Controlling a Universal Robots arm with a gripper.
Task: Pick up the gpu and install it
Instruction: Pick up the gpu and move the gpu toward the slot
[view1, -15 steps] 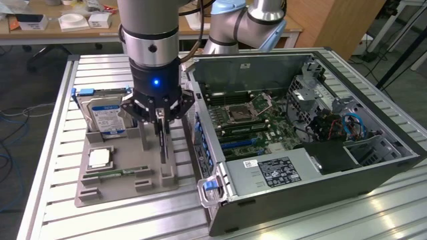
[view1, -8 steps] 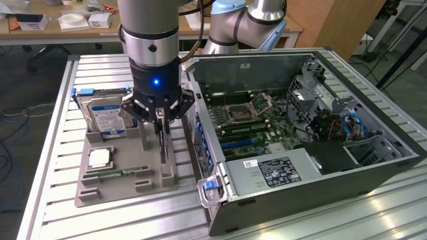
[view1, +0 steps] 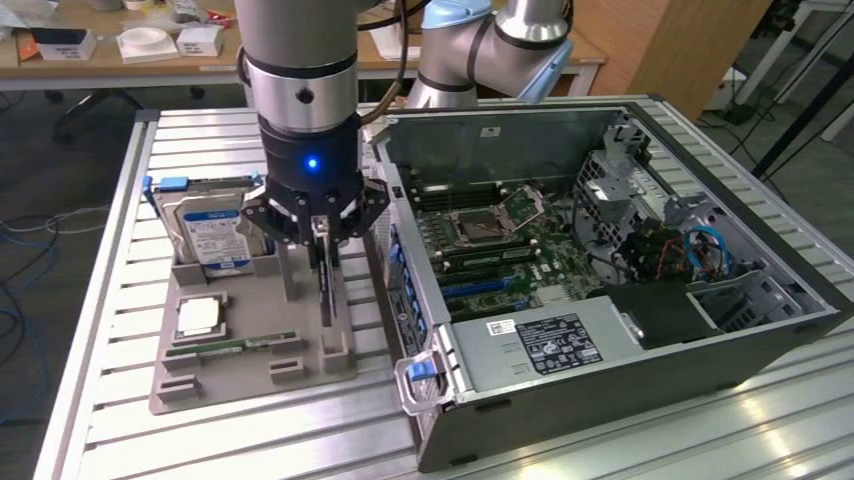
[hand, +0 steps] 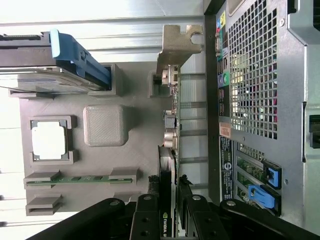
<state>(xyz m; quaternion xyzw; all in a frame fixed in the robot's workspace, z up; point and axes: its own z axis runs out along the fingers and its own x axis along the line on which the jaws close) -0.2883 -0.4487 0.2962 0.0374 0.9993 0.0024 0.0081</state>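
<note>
Gripper (view1: 320, 243): at gpu (view1: 327, 300), card upright on edge in grey tray (view1: 240, 382), beside open case (view1: 601, 392).

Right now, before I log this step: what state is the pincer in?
Pincer: down over the top edge of the gpu, which stands upright in the grey tray; whether it is open or closed on it cannot be told.
</note>
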